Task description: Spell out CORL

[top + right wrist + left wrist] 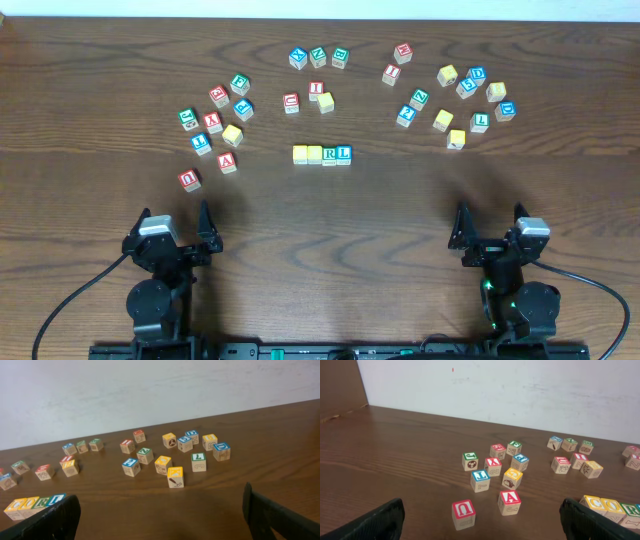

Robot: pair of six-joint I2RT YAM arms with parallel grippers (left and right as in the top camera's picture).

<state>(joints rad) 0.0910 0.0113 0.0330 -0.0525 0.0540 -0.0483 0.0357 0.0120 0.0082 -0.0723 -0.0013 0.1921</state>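
Four small wooden cubes stand side by side in a row (322, 154) at the table's middle: two yellow-topped cubes (307, 153), then a white cube with a green R (330, 154) and one with a blue L (344, 154). The left wrist view shows the row at its right edge, reading C (592, 503), O (610, 506), R (630, 510). It sits low on the left in the right wrist view (30, 504). My left gripper (175, 216) (481, 521) stands open near the front left with nothing in it. My right gripper (491, 216) (162, 512) is open and bare at the front right.
Loose letter cubes lie in three groups: left (220, 110), back middle (318, 70) and right (460, 95). A red U cube (190, 179) (463, 514) and a red A cube (509, 502) lie nearest my left gripper. A yellow picture cube (175, 476) is nearest my right.
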